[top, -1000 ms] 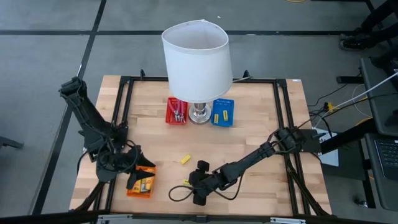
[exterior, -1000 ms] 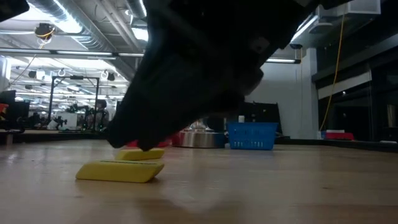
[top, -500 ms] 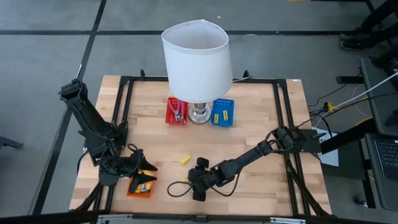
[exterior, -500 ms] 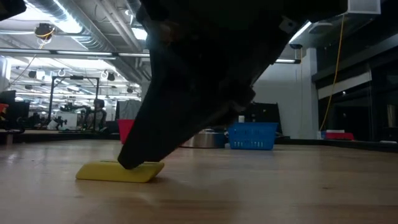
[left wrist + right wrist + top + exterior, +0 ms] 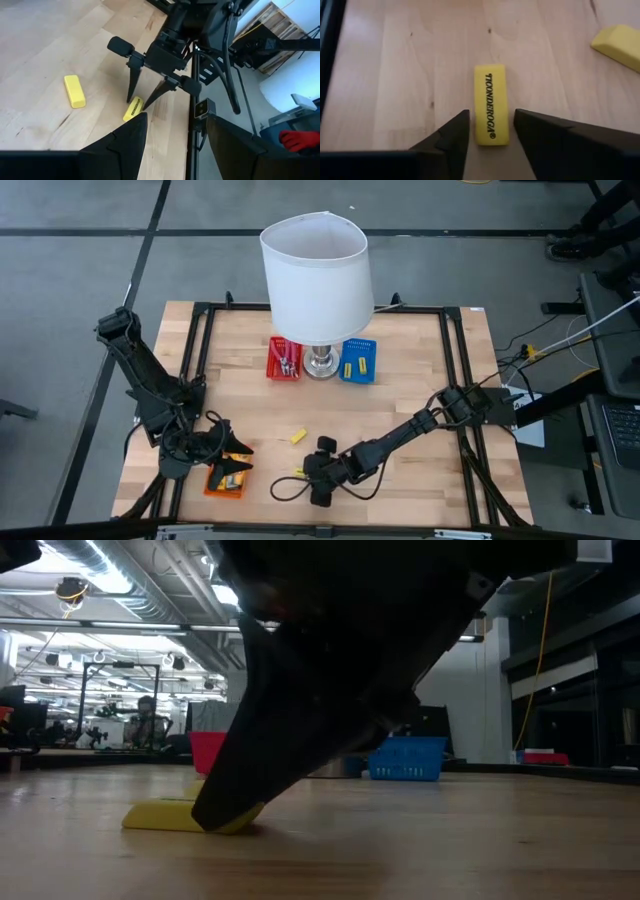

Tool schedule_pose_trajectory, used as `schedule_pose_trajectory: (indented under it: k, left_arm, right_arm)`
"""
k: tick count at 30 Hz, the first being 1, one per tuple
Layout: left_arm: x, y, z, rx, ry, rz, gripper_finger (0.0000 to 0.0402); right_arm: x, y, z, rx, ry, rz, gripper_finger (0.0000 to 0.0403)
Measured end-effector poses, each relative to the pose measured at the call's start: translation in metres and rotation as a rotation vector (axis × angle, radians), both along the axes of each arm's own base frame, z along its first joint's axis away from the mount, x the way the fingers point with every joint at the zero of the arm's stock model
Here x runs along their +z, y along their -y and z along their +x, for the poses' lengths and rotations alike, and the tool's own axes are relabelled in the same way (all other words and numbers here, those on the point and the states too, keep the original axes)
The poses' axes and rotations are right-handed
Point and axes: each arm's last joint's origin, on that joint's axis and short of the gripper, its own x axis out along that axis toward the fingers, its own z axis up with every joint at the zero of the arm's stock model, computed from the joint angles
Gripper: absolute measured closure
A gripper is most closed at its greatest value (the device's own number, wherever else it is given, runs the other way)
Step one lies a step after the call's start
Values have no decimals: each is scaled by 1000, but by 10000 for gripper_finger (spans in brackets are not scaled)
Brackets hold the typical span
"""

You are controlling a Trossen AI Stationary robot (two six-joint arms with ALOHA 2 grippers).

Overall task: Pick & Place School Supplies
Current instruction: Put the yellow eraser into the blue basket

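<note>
Lower centre of the high view: the right gripper [image 5: 303,473] stands over a yellow eraser [image 5: 491,104] lying flat on the table [image 5: 420,395], its fingers apart and straddling it, not clamped. A second eraser [image 5: 297,437] lies free just above it, while the lamp [image 5: 316,275] stands at upper centre between a red basket [image 5: 283,359] and a blue basket [image 5: 358,360]. At lower left the left gripper [image 5: 228,463], fingers apart and empty, hangs over an orange basket [image 5: 226,481].

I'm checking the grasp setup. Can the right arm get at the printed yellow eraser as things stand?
Probably yes: the right gripper has its fingers either side of the printed yellow eraser, which lies flat on bare table with nothing between.
</note>
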Motion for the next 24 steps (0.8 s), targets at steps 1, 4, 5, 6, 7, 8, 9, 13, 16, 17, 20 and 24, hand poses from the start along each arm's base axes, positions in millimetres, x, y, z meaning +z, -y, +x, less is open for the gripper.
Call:
schedule_pose_trajectory:
  k: [1, 4, 5, 6, 7, 8, 9, 13, 16, 17, 20, 24]
  left_arm:
    - [0, 0, 0, 0, 0, -1, 199]
    - [0, 0, 0, 0, 1, -2, 199]
    - [0, 0, 0, 1, 1, -4, 199]
    - [0, 0, 0, 2, 1, -5, 199]
    - [0, 0, 0, 7, 3, -5, 199]
    - [0, 0, 0, 13, 5, -7, 199]
    - [0, 0, 0, 17, 8, -6, 199]
    - [1, -1, 0, 38, 18, -4, 199]
    - [1, -1, 0, 51, 25, -2, 199]
    - [1, -1, 1, 57, 29, 0, 199]
    - [1, -2, 1, 74, 38, 4, 199]
    - [1, -3, 1, 95, 50, 12, 199]
  right_arm:
    - [0, 0, 0, -5, 2, -8, 249]
    - [-1, 1, 0, -17, -3, -5, 290]
    - [-1, 1, 0, -33, -2, 4, 303]
    - [-1, 2, 0, -50, -1, 11, 315]
    - [-1, 2, 0, -74, 2, 16, 326]
    - [-1, 2, 0, -104, 8, 19, 335]
    - [0, 2, 0, -134, 18, 19, 340]
    - [0, 5, -1, -241, 43, 12, 340]
    - [2, 11, -5, -334, 40, -32, 332]
    - [3, 14, -7, -365, 35, -52, 332]
    - [15, 24, -16, -447, 8, -135, 332]
    - [38, 44, -27, -540, -26, -256, 331]
